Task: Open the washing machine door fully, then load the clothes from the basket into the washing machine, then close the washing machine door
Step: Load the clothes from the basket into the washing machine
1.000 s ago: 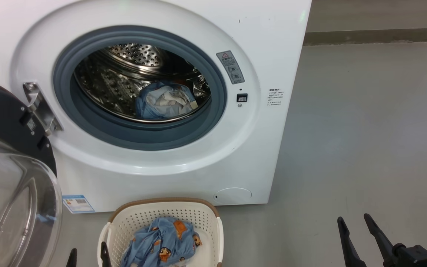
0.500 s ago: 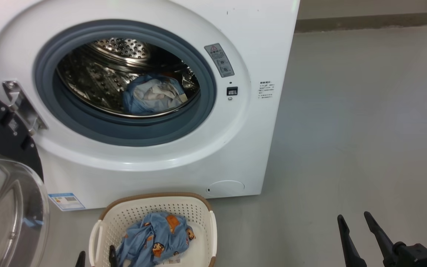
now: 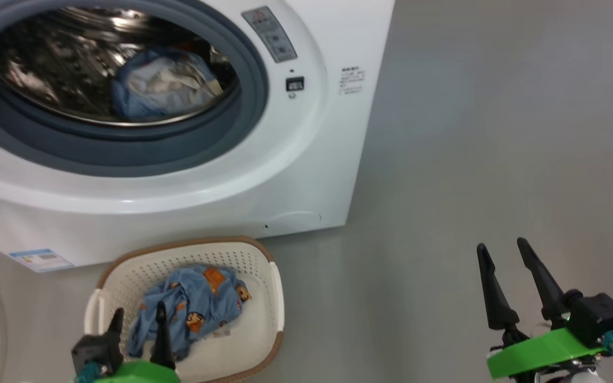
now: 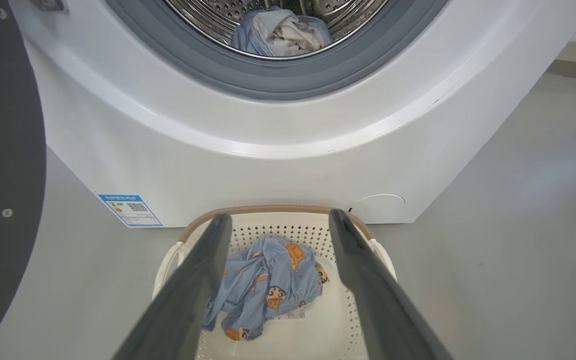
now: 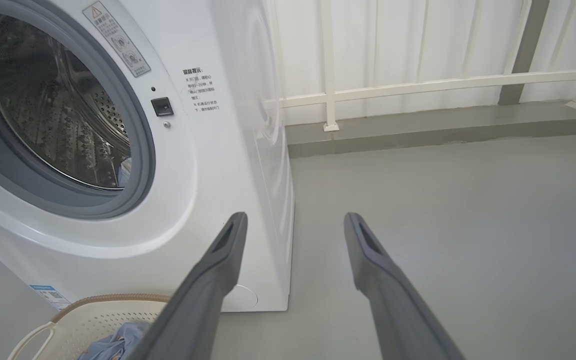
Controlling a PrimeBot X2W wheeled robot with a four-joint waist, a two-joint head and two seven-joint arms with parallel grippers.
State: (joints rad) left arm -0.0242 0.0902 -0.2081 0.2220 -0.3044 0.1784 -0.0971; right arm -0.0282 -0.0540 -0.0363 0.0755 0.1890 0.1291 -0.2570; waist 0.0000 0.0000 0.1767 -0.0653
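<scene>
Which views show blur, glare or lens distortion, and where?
Head view: the drum and grey label are smeared by motion blur. Left wrist view: clothes sharp, the washing machine front bows. Right wrist view: pale sheen on its side panel.

Head camera looks down at the washing machine point(image 3: 312, 175) and basket point(image 3: 253, 266); both wrist cameras, lower, face the same pair.
</scene>
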